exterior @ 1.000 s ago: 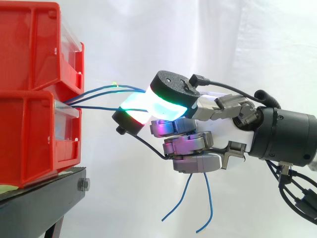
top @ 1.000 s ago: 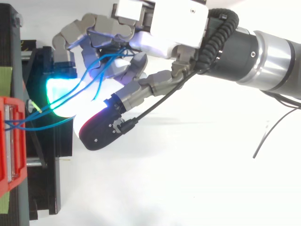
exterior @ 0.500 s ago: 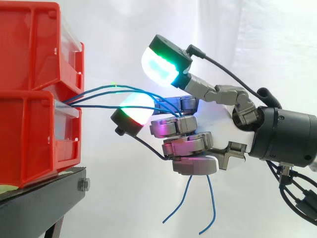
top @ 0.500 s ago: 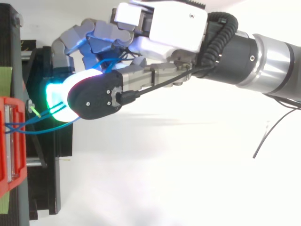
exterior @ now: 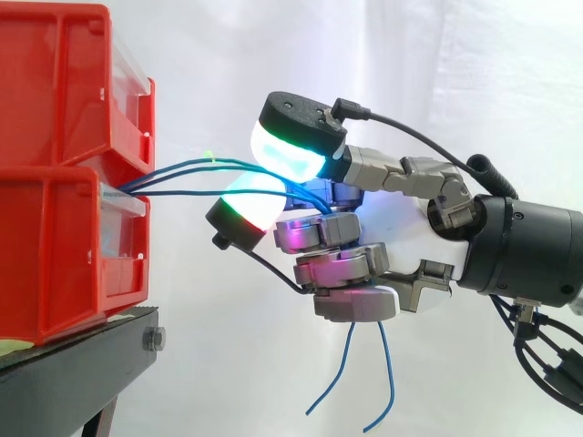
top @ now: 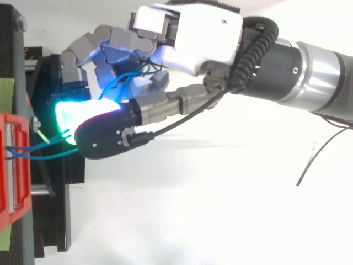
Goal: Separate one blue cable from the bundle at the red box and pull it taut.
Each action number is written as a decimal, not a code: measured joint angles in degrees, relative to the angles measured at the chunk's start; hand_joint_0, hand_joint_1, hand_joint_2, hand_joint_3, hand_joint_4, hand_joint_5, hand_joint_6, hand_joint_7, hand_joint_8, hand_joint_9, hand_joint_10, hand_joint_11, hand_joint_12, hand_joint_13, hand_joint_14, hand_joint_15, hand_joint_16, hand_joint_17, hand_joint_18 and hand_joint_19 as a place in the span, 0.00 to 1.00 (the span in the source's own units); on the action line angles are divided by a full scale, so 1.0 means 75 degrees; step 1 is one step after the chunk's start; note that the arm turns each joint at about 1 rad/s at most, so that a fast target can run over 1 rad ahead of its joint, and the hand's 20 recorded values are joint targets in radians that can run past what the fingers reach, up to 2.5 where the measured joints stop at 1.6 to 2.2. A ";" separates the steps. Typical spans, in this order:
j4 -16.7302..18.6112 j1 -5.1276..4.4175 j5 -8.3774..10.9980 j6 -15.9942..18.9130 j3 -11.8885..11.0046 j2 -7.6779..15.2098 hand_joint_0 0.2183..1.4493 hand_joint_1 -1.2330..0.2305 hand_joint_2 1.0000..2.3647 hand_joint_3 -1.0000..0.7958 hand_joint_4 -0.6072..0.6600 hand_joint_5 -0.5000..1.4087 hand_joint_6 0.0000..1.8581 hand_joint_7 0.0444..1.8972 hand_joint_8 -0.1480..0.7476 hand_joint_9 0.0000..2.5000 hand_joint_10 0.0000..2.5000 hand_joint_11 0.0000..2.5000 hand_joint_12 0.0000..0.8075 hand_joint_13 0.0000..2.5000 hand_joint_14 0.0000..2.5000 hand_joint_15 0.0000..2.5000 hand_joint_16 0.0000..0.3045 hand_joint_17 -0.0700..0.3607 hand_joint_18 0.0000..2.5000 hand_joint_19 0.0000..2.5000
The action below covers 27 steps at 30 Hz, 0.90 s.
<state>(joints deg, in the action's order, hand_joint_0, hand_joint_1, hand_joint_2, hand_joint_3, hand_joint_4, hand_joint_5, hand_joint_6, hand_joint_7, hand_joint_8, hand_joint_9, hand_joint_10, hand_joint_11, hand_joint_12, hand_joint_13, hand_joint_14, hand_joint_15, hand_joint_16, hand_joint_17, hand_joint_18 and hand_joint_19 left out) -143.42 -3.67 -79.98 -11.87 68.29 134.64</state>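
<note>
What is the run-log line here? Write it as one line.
phase: separating | hand: curled round blue cables | cables: run from lower red box into hand, ends hang below | single cable: not yet apart

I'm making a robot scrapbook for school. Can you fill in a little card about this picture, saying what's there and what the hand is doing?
hand: reaches in from the right, fingers curled round the blue cables
blue cables: several run from the lower red box into the hand, gently bowed; loose ends hang below the hand
lower red box: on the black stand
upper red box: stacked on the lower one
pads: glowing white and green, either side of the cables
one cable singled out: cannot tell
</note>
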 measured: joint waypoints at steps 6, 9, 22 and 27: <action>0.0023 -0.0010 0.0000 0.0000 0.0000 0.0001 0.44 0.21 0.00 0.28 0.54 0.17 0.49 0.55 0.46 0.17 1.00 0.99 0.52 0.38 1.00 0.68 0.13 0.38 0.61 0.64; 0.0009 -0.0017 0.0005 0.0000 0.0000 0.0001 0.44 0.21 0.00 0.28 0.55 0.17 0.49 0.55 0.47 0.18 1.00 1.00 0.52 0.38 1.00 0.69 0.14 0.38 0.61 0.66; 0.0020 -0.0081 0.0078 0.0000 0.0000 0.0001 0.25 0.29 0.00 0.28 0.60 0.17 0.48 0.54 0.49 0.18 1.00 0.93 0.54 0.37 0.99 0.65 0.15 0.40 0.60 0.65; 0.0029 -0.0086 0.0076 0.0000 0.0000 0.0001 0.26 0.50 0.00 0.28 0.60 0.17 0.47 0.53 0.49 0.20 1.00 0.85 0.51 0.39 0.91 0.61 0.14 0.38 0.60 0.71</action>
<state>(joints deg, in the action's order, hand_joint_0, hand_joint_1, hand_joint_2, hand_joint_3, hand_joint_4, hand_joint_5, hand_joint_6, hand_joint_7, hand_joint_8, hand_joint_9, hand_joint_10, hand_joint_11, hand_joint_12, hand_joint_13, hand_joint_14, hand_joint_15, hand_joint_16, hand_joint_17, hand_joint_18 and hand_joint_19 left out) -143.20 -4.32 -79.41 -11.87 68.29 134.65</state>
